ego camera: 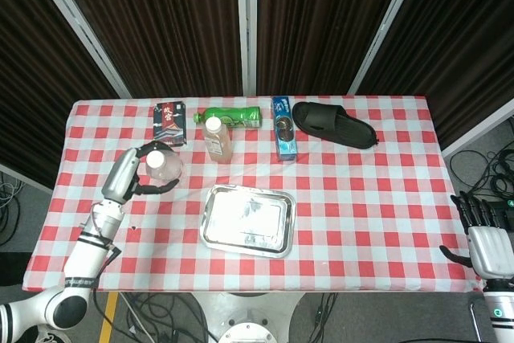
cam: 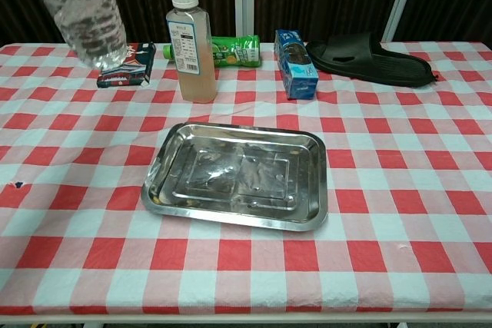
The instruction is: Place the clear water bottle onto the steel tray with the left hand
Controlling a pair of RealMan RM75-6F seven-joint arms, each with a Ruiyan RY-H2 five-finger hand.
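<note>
Bottle [ego camera: 164, 165] is gripped by the left robot hand [ego camera: 136, 176], fingers wrapped round its upper body, and is held clear of the bench [ego camera: 361, 190], left of and behind the tray [ego camera: 247, 219]; in the chest view only its lower part [cam: 86, 17] is seen, up at the top left. The carry is judged to be the step in hand. The bottle should be kept upright and brought right and toward the robot until its base is over the flat middle of the tray [cam: 240, 174], not over the raised rim. The juice bottle [ego camera: 216, 139] stands just behind that path, so the sweep should be kept on the near side of it. Height should be held until the rim is passed, then a straight descent made; the fingers should be released only once the base sits flat, since a tall light bottle is likely to tip. The right robot hand [ego camera: 488, 248] is idle at the bench's right edge, fingers spread, holding nothing.
</note>
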